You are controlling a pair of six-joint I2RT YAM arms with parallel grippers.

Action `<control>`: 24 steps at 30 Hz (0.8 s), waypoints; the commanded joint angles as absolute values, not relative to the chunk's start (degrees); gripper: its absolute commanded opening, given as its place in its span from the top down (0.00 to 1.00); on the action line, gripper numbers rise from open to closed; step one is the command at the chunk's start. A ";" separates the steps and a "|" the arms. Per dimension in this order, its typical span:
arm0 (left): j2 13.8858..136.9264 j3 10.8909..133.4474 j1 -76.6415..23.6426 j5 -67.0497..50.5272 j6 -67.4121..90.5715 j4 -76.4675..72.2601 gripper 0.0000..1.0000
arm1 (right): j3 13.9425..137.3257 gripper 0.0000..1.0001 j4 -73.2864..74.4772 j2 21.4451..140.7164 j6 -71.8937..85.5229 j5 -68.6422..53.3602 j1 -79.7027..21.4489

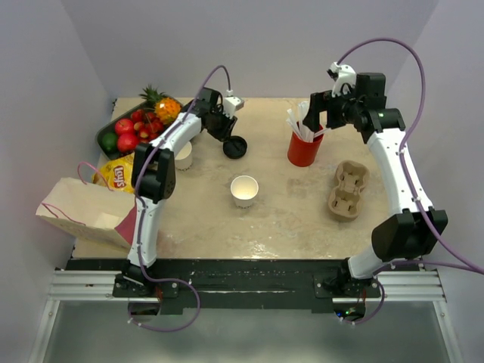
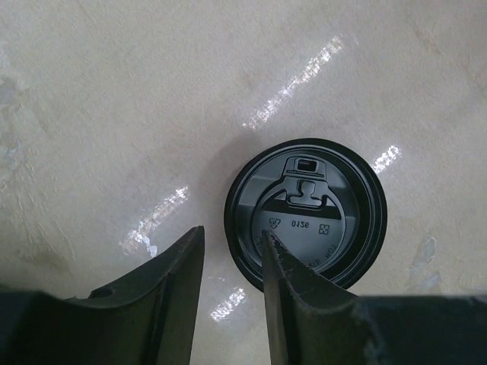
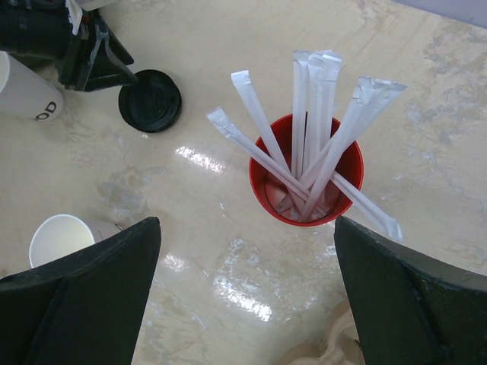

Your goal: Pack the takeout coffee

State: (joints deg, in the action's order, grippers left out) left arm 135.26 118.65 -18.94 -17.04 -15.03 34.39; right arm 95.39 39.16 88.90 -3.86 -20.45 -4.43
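Observation:
The white paper cup (image 1: 244,190) stands upright and empty in the middle of the table; it also shows in the right wrist view (image 3: 65,237). The black lid (image 1: 235,147) lies flat on the table behind it, seen close in the left wrist view (image 2: 304,213) and in the right wrist view (image 3: 150,100). My left gripper (image 1: 224,130) (image 2: 232,243) is open, just above the lid's left edge, with one finger (image 2: 285,270) over the lid and the other beside its rim. My right gripper (image 1: 318,113) (image 3: 247,251) is wide open and empty, high above the table near the red cup.
A red cup of wrapped white straws (image 1: 305,147) (image 3: 308,171) stands at the back right. A cardboard cup carrier (image 1: 347,189) lies right. A second white cup (image 1: 182,155), a fruit tray (image 1: 106,134), a chips bag (image 1: 115,174) and a paper bag (image 1: 87,212) are left.

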 commanded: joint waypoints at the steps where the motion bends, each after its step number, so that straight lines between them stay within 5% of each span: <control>1: 135.26 121.55 -18.37 -19.42 -12.13 34.36 0.61 | 96.59 0.01 37.79 88.07 -3.51 -20.39 -4.13; 24: 136.76 121.90 -18.19 -18.72 -12.48 34.63 0.72 | 95.98 0.01 37.27 87.98 -3.43 -20.13 -4.13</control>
